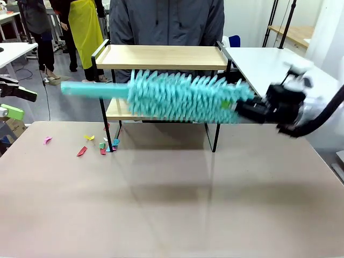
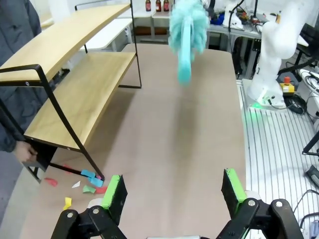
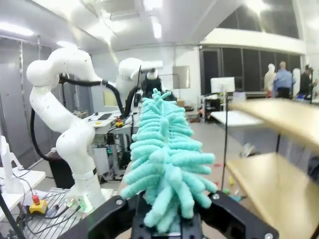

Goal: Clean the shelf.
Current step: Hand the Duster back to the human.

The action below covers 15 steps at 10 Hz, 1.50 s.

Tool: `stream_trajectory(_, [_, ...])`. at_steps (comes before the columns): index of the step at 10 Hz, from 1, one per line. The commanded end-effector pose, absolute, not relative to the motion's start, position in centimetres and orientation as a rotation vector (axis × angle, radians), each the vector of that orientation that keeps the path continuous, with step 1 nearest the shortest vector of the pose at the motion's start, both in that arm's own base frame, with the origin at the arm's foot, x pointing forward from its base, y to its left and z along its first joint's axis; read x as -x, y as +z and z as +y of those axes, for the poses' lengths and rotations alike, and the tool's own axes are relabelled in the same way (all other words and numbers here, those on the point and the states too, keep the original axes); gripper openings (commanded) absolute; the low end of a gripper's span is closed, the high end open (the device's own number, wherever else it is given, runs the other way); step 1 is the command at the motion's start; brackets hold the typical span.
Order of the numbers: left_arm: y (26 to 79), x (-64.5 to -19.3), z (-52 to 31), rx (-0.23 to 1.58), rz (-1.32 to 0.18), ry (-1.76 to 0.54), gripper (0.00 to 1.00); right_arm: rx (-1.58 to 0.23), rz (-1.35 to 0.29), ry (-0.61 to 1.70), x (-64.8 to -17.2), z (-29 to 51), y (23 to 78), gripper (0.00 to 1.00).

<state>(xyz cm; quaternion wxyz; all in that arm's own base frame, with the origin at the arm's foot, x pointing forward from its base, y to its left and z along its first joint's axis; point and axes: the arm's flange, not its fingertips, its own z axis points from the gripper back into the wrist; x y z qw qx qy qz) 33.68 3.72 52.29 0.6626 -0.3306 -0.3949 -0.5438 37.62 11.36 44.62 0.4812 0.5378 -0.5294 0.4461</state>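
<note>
The shelf [image 1: 161, 56], two light wooden boards in a black frame, stands at the table's far side. My right gripper [image 1: 252, 110] is shut on the fluffy end of a teal duster [image 1: 183, 97], which lies level and blurred in front of the shelf's lower board, its smooth handle pointing left. The right wrist view shows the duster [image 3: 164, 154] running away from the gripper [image 3: 167, 214], with the shelf [image 3: 274, 179] at right. My left gripper [image 1: 16, 103] hangs open at the left edge. In its own view it [image 2: 173, 196] is above the table, with the shelf [image 2: 84, 89] left and the duster [image 2: 188, 25] far ahead.
Small coloured paper scraps [image 1: 102, 145] lie on the brown table by the shelf's left leg, also seen as scraps [image 2: 89, 181] near the frame foot. A person in a dark jacket [image 1: 166, 21] stands behind the shelf. A white table [image 1: 269, 64] stands at right.
</note>
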Motion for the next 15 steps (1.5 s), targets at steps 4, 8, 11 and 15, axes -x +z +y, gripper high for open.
stream_trajectory(4, [52.4,-33.9,3.8,0.766,-0.923,-1.232,1.0,-1.027,-1.559,0.873,-36.0,6.2,55.9,0.16])
stream_trajectory(8, [52.4,-33.9,3.8,0.766,-0.923,-1.232,1.0,-0.665,-1.766,0.448,-35.9,-1.6,54.6,0.16])
stream_trajectory(11, [52.4,-33.9,3.8,0.766,-0.923,-1.232,1.0,-0.435,-1.85,0.168,-34.3,-7.3,51.6,0.16])
stream_trajectory(15, [52.4,-33.9,3.8,0.766,-0.923,-1.232,1.0,-0.335,-1.806,0.125,-33.0,-10.3,46.3,0.16])
